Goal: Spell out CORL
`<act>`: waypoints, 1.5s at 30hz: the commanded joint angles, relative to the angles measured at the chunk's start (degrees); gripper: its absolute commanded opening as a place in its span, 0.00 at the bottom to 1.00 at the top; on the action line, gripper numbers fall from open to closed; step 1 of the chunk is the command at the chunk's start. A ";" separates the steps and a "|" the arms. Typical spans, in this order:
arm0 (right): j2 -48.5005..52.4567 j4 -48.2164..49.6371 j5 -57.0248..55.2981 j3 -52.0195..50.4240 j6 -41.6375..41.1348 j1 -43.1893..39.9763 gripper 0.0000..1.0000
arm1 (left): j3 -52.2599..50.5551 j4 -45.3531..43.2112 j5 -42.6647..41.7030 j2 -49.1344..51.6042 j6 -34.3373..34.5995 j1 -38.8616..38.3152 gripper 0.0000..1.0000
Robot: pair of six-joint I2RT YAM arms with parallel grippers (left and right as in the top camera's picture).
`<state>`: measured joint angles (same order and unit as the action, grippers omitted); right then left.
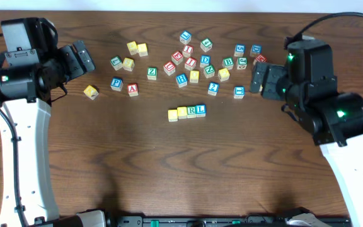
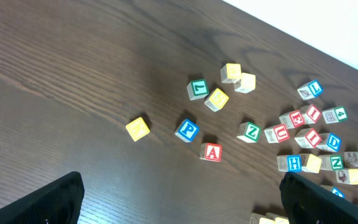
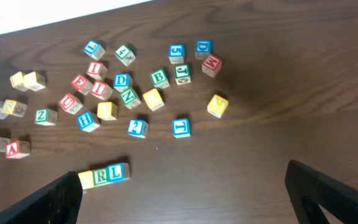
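Note:
Four letter cubes stand side by side in a row at mid-table: two with yellow faces (image 1: 172, 115) (image 1: 182, 112), then the green R (image 1: 191, 111) and the blue L (image 1: 200, 110). In the right wrist view the R (image 3: 101, 175) and L (image 3: 116, 171) show beside one yellow cube (image 3: 86, 179); the row's far end is hidden behind a finger. My left gripper (image 1: 86, 58) (image 2: 180, 186) is open and empty at the back left, far from the row. My right gripper (image 1: 254, 78) (image 3: 182, 180) hangs open and empty at the back right.
Several loose letter cubes lie scattered along the back of the table, among them a red A (image 1: 132, 89), a green Z (image 1: 152, 72), a blue P (image 1: 116, 82) and a lone yellow cube (image 1: 91, 92). The nearest loose cubes sit just behind the row.

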<state>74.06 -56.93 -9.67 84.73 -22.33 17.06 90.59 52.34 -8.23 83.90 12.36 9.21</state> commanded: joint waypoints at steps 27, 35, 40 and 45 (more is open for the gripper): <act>-41.88 43.50 0.26 -49.57 5.79 -11.37 0.99 | 0.39 0.15 0.31 0.28 -0.09 0.15 1.00; -61.68 52.09 0.22 -69.59 5.66 -11.82 0.99 | 0.39 0.15 0.31 0.28 -0.09 0.15 1.00; -67.87 58.07 0.70 -78.82 5.64 -11.76 0.99 | 0.39 0.15 0.31 0.28 -0.09 0.15 1.00; -73.68 58.75 0.83 -84.48 5.66 -11.76 0.99 | 0.39 0.15 0.31 0.28 -0.09 0.15 1.00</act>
<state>3.25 1.37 -9.23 2.52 -17.30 5.48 90.59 52.49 -8.23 84.01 12.36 9.21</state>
